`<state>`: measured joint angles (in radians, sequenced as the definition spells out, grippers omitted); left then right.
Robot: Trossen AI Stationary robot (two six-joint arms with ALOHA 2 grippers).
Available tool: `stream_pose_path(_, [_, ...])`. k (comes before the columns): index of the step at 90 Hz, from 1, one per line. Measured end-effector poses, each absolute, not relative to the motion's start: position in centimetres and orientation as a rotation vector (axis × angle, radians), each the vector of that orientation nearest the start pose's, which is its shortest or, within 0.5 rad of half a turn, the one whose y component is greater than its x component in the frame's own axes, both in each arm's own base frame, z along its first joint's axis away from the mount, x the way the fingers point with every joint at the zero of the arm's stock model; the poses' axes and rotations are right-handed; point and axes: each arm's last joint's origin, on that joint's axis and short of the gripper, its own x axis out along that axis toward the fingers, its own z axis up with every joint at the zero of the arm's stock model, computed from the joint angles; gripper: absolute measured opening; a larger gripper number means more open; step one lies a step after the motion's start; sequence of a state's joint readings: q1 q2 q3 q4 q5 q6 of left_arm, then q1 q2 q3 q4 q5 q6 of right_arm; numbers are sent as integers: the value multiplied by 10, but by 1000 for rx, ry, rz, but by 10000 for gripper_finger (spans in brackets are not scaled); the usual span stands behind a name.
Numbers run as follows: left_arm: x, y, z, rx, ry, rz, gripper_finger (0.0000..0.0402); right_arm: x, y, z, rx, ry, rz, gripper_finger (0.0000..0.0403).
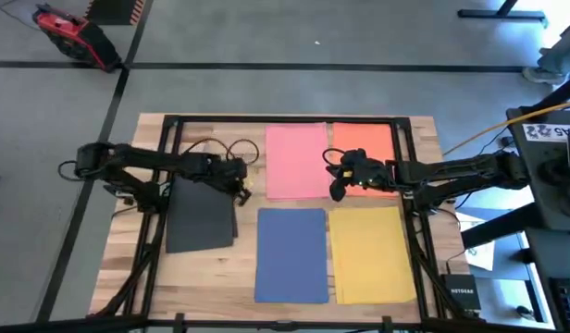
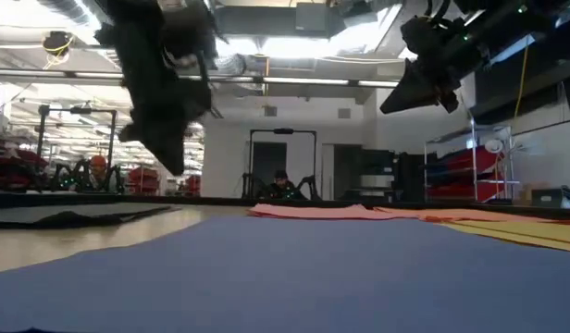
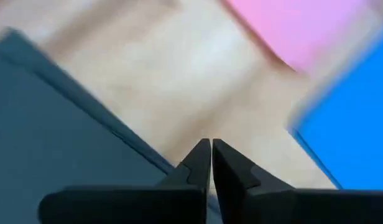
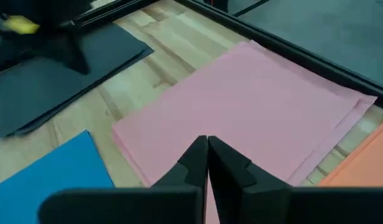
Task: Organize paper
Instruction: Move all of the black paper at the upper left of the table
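Both grippers, left (image 1: 241, 181) and right (image 1: 337, 181), hang clenched and empty above the table (image 1: 155, 268). You have pink (image 1: 295, 162), orange (image 1: 364, 148), blue (image 1: 291, 254) and yellow (image 1: 370, 252) paper squared in a grid. Black (image 1: 202, 215) lies apart and skewed at the left, likely left to straighten.

Both arms are stretched inward from the table's sides and held raised above its surface. The left gripper (image 1: 242, 188) is seen with its fingers (image 3: 198, 163) pressed together, and the right gripper (image 1: 336, 188) likewise, empty.
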<state>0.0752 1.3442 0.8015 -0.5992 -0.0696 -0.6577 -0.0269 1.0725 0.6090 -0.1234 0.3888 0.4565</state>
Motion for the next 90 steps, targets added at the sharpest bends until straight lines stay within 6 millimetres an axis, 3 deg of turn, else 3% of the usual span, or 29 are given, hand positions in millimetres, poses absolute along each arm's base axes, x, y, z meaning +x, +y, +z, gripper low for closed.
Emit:
stream_pose_path(23, [230, -47, 211, -430, 1078, 222, 0, 219, -16, 227, 340, 485, -494, 0])
stream_pose_path(45, [211, -97, 191, -372, 1169, 104, 0, 219, -16, 227, 332, 488, -492, 0])
stream_pose_path(69, [192, -127, 163, -444, 1085, 23, 0, 219, -16, 228, 331, 482, -482, 0])
stream_pose_path(90, [184, -128, 147, -402, 1117, 72, 0, 219, -16, 228, 331, 482, -481, 0])
